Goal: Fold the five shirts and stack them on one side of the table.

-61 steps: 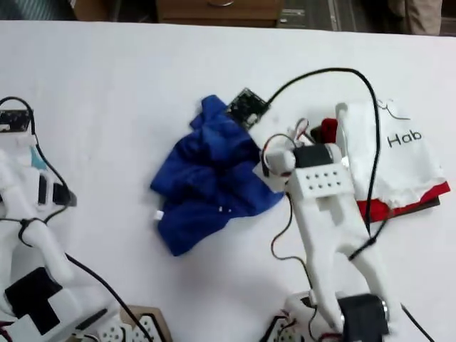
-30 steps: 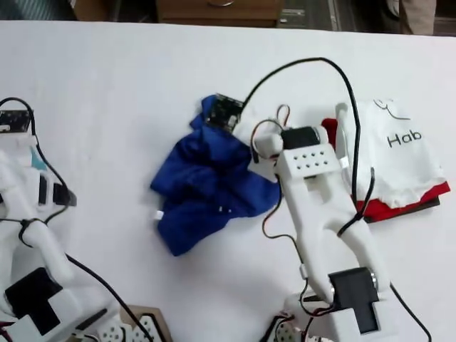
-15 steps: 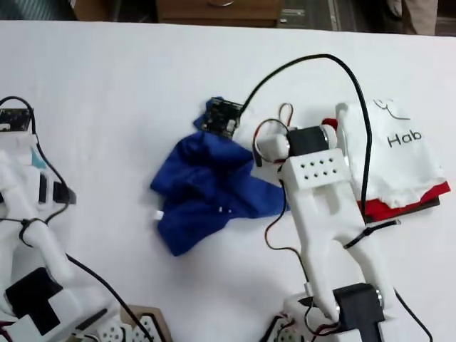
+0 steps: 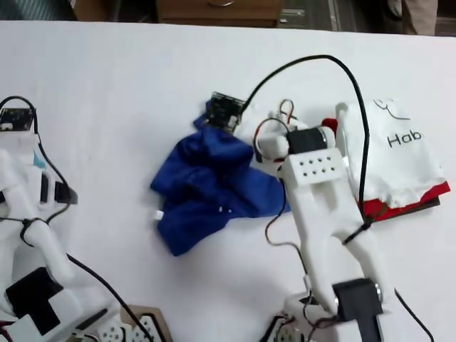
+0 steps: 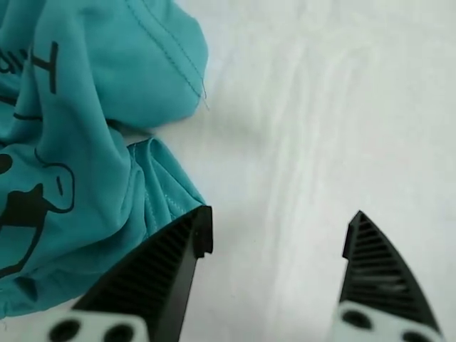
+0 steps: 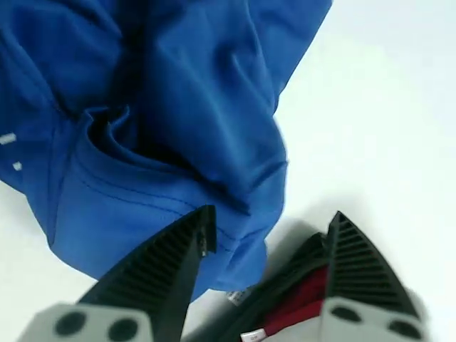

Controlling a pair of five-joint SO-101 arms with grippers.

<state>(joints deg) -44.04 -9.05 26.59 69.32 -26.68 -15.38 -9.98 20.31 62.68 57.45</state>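
White worktop [image 4: 107, 85], wooden furniture [image 4: 217, 11] beyond its far edge. Blue shirt [image 4: 206, 185] lies crumpled at centre. A folded white shirt [image 4: 392, 157] sits on a red shirt [image 4: 402, 206] at the right. Right end effector [image 6: 272, 221] hangs over the blue shirt's far-right edge, jaws spread, nothing held. Left end effector [image 5: 279, 221] is also open and empty, at the left edge just beside a bunched teal shirt [image 5: 78, 142]. Step in hand looks like spreading the blue one. Suggest: pinch one hem or seam, not the bunch; drag left to flatten; keep clear of the stack close by.
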